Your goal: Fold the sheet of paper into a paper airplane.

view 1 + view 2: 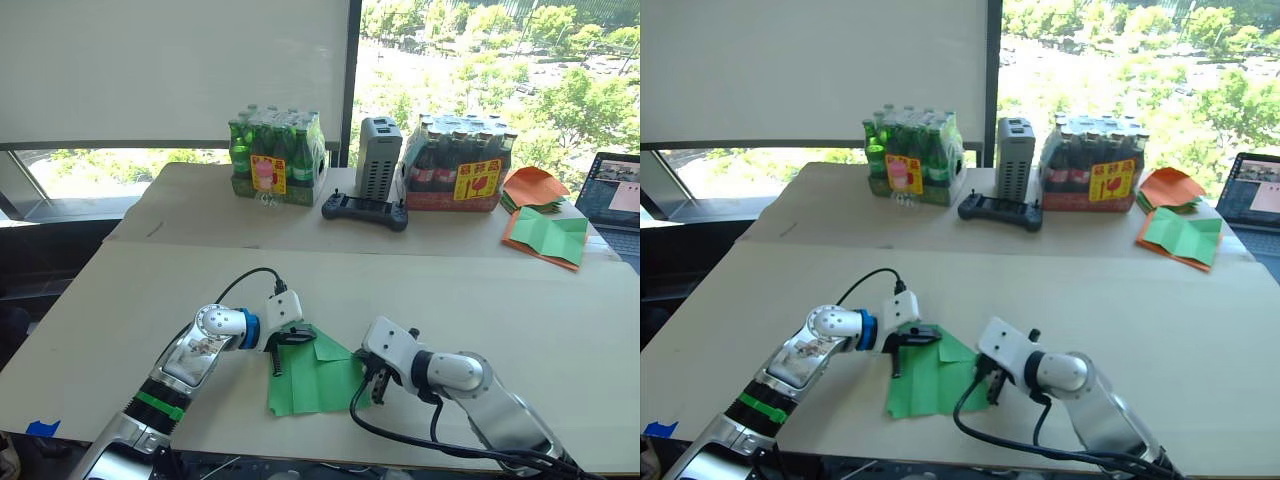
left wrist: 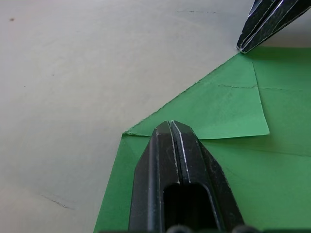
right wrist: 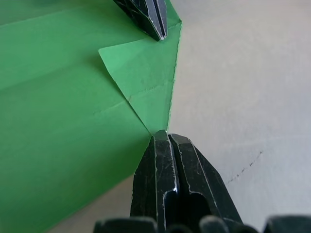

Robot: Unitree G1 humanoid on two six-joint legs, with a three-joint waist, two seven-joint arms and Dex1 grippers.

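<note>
Left gripper (image 1: 277, 357): two black fingers pressed together with no gap, tip resting on the sheet's folded corner at about 11 o'clock of the paper.
Thin bright green sheet of paper (image 1: 318, 378): lies flat on the pale beige table (image 1: 520, 300), near its front edge, between the two arms; one corner is turned over into a small triangular flap (image 2: 228, 109), its creases faint and uneven.
Right gripper (image 1: 376, 385): black fingers likewise closed on nothing, tip touching the paper's edge at about 3 o'clock, at the other end of the flap's fold.
Risk, slip: judged likely if either tip drags sideways; the light sheet would slide on the smooth table and skew the fold.
Risk, spring-back: the flap may lift once pressure is released, since the crease looks soft.
Risk, tear: a hard point on thin paper could puncture it.
</note>
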